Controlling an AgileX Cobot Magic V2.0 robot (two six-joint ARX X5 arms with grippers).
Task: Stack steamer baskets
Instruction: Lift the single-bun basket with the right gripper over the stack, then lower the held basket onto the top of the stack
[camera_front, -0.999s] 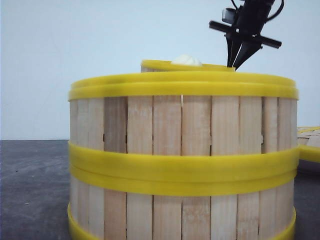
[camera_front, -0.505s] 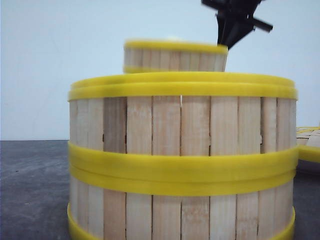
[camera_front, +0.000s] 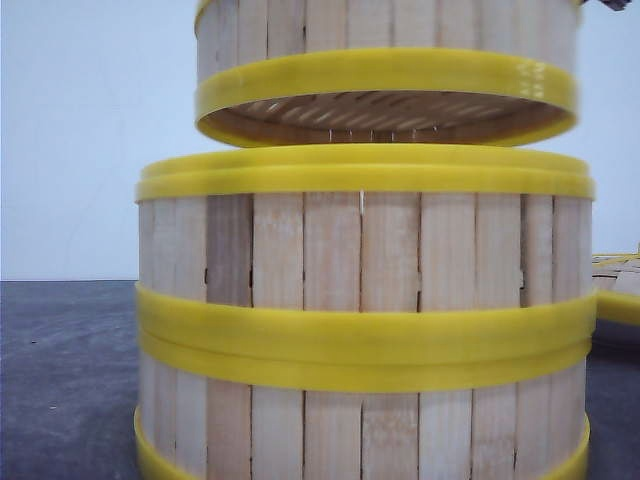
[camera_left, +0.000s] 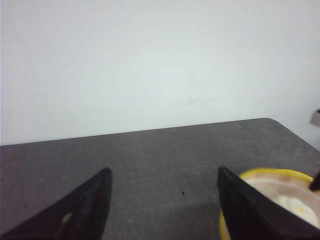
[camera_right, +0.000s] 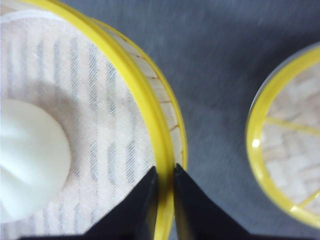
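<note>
Raised steamer basket (camera_front: 388, 75): above two stacked steamer baskets (camera_front: 365, 320), apart, rim pinched by right hand (camera_right: 165, 180); holds white bun (camera_right: 27, 160). Woven lid (camera_right: 290, 155) beside on bench (camera_left: 150, 165). Left hand (camera_left: 162, 200) wide, apparently empty.

No text, label, brand, number or sign can be read in any of the views.
</note>
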